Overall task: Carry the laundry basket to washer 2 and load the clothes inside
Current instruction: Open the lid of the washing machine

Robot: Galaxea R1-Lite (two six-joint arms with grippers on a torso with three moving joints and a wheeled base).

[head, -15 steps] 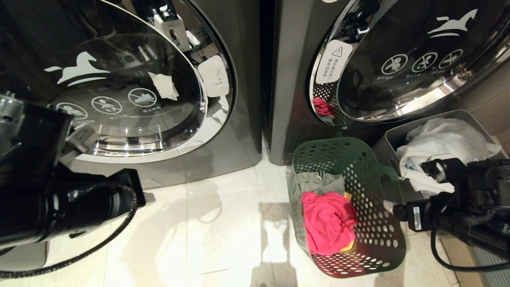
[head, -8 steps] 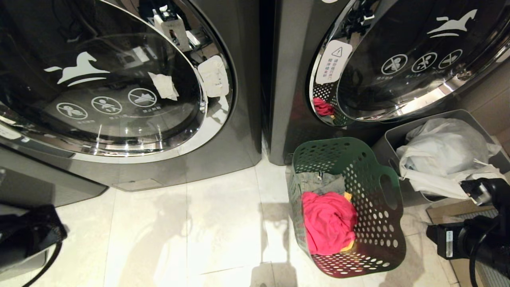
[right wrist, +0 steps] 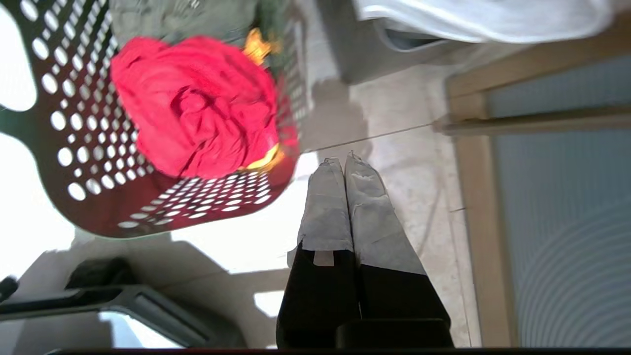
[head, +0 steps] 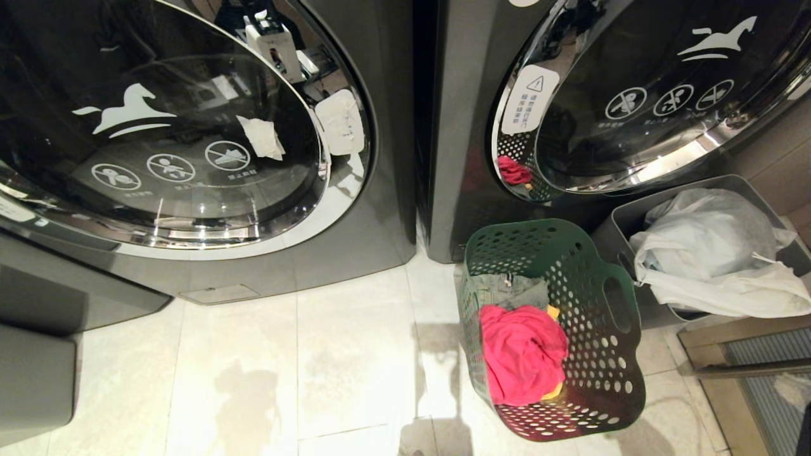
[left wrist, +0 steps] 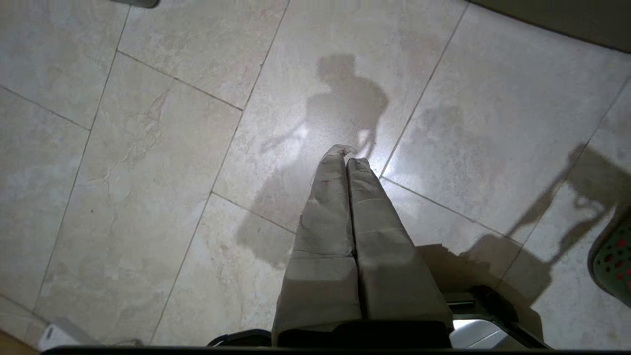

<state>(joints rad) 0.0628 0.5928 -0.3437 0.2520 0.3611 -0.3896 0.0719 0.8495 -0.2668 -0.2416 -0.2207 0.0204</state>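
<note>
Basket holds clothes on the floor; the grey garment is half covered. Only wrist views show the left gripper and right gripper, fingers pressed together, empty.

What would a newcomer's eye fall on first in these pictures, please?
The bright pink-red garment heaped in the dark green laundry basket on the pale floor tiles. Behind stand two dark washers, whose big chrome-ringed door on the left fills much of the head view.

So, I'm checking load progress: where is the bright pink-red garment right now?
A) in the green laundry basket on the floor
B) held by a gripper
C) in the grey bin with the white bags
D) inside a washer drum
A: the pink-red garment lies in the laundry basket on the floor tiles, with both washer doors shut.
</note>
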